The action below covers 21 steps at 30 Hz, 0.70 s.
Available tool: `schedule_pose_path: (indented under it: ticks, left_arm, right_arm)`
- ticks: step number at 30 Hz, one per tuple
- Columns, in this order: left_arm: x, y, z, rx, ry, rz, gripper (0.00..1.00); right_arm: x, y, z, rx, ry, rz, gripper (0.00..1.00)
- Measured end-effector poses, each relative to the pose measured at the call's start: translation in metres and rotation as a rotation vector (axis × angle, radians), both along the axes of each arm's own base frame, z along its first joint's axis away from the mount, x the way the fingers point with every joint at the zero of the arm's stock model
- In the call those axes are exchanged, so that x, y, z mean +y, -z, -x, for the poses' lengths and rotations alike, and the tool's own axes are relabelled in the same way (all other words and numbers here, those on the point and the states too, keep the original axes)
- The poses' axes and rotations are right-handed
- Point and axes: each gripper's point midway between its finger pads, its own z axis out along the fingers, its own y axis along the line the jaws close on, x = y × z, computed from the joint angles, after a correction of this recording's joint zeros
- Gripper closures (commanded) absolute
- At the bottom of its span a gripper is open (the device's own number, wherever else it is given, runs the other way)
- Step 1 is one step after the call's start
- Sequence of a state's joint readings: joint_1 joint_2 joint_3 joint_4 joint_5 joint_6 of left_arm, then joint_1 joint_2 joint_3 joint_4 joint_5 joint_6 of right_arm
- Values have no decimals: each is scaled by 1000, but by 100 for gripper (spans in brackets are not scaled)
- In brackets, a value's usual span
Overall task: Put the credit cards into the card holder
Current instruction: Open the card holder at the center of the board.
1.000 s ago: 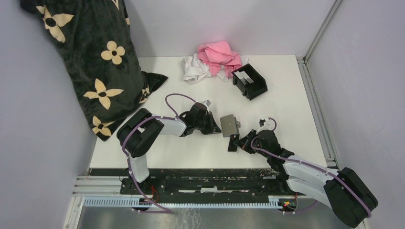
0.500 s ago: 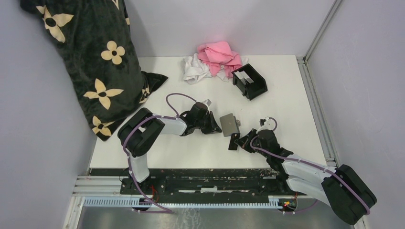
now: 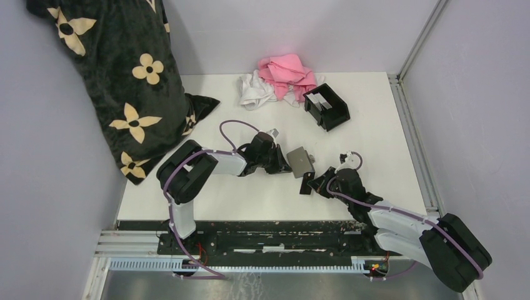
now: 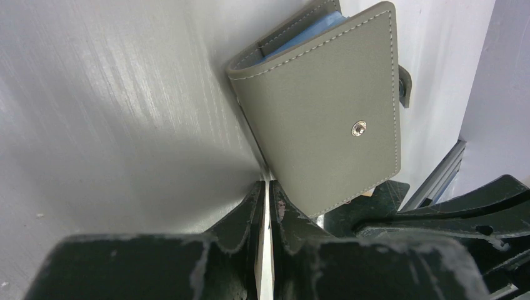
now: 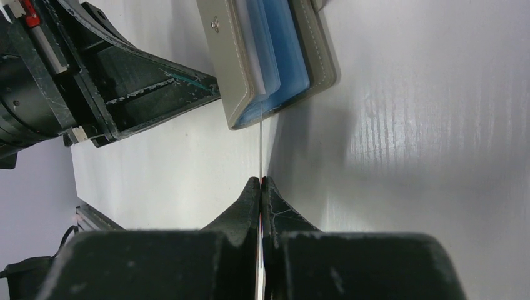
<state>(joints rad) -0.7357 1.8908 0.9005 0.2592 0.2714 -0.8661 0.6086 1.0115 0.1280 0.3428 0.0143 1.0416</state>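
White table [image 3: 375, 137]: card holder [image 3: 327, 107], cloths [image 3: 281, 75], floral fabric [image 3: 125, 81]

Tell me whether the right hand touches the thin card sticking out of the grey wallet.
Touching. The right wrist view shows the card, edge-on, pinched between the closed fingertips of the right hand.

Tally of items in view.
- Robot arms: two, one gripper apiece, the left gripper [image 3: 284, 166] and the right gripper [image 3: 310, 182]; two fingers on each.
- Black open box [image 3: 327, 106]: one.
- Grey wallet [image 3: 300, 161]: one, with one metal snap [image 4: 358, 128] on its cover.
- Card [image 5: 260, 150] seen edge-on outside the wallet: one. How many cards sit inside the wallet cannot be told.
- Pink cloth [image 3: 286, 74]: one.
- White cloth [image 3: 255, 92]: one.
- Black flower-print fabric [image 3: 119, 75]: one.
- White table [image 3: 375, 144]: one.
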Motion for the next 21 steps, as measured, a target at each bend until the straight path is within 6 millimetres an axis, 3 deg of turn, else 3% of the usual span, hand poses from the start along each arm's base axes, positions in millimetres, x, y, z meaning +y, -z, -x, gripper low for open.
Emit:
schedule_pose_path:
  ticks: [21]
  left_arm:
    - [5, 1, -19, 2, -22, 15, 86]
  right_arm:
    - [2, -5, -27, -36, -27, 112, 99]
